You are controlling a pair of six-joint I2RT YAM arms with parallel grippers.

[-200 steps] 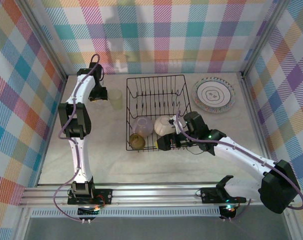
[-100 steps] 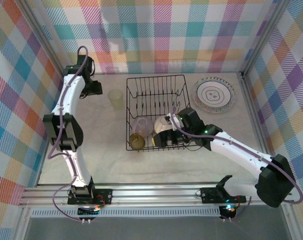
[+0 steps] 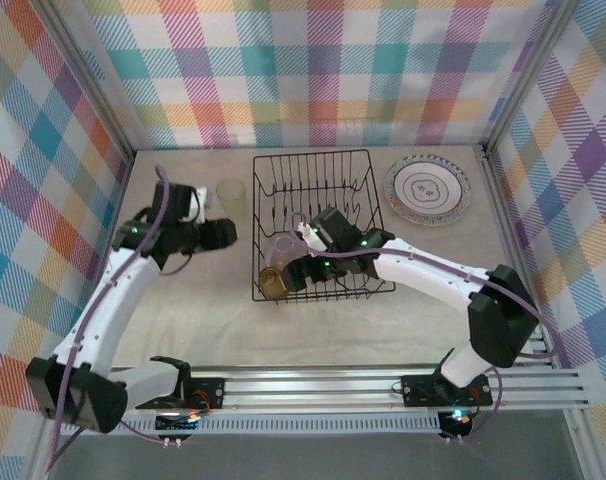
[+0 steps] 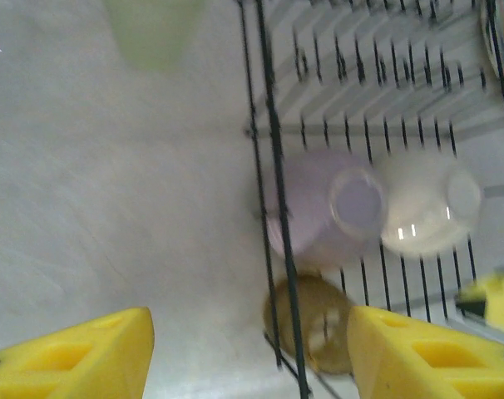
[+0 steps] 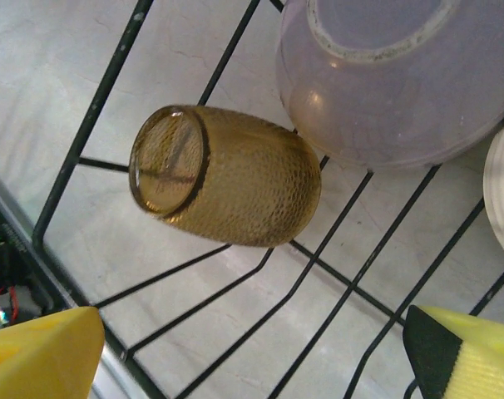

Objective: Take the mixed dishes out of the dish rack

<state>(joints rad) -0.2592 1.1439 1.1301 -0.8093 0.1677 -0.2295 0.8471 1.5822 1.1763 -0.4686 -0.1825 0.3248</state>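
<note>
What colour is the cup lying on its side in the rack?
The cup is dimpled amber; best seen in the right wrist view.

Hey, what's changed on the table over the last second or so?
The left tool drew away from the pale cup, then swung nearer, toward the dish rack, open. The right tool slid left along the rack's near end, from the cream bowl to above the amber cup, open, gripping nothing. Cups, bowl and plate stayed put.
</note>
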